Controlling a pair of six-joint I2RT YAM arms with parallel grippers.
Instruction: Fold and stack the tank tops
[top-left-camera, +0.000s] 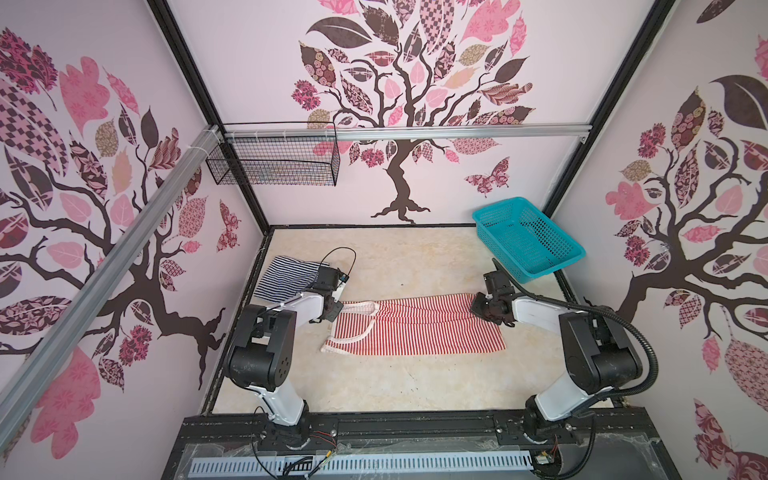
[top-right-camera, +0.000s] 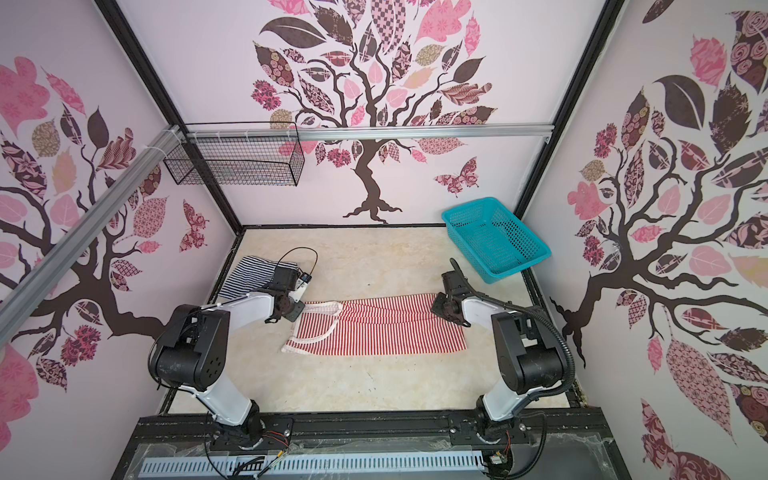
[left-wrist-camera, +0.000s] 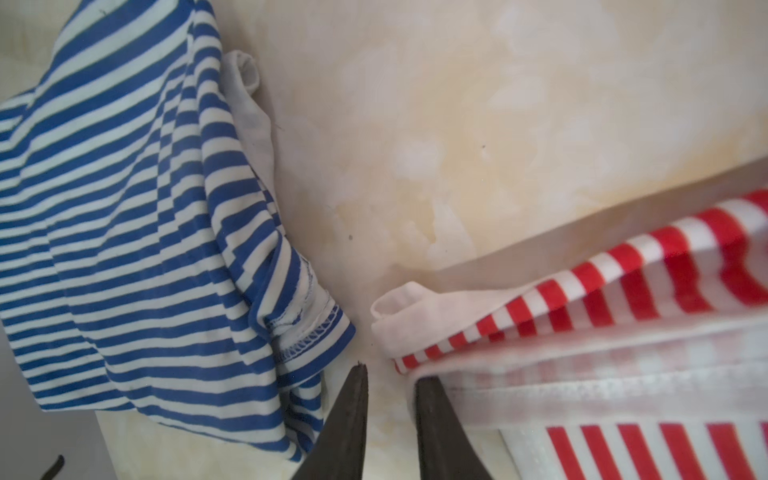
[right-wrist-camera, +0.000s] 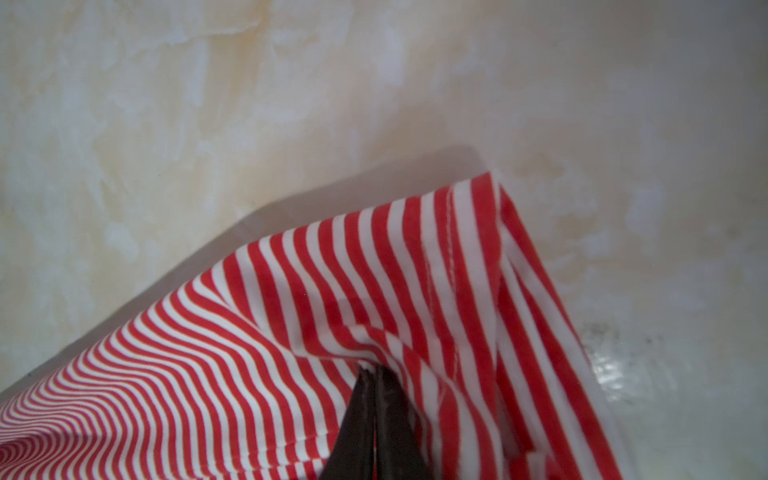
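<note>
Clamping the red-and-white tank top (top-left-camera: 419, 332), mid-frame, in the right pincer (right-wrist-camera: 372, 370); holding the left pincer (left-wrist-camera: 390, 372) narrowly parted, empty, beside its strap, near the navy-and-white tank top (top-left-camera: 282, 276) at centre left; risking one-sided pulling skewing the fold.

The left gripper (left-wrist-camera: 390, 374) has its jaws slightly apart, with only bare table (left-wrist-camera: 457, 124) between them. From the gripper, the folded navy top (left-wrist-camera: 137, 216) lies at ten o'clock. The red top (left-wrist-camera: 623, 270) lies at two, just beside one fingertip (left-wrist-camera: 430, 399).
</note>
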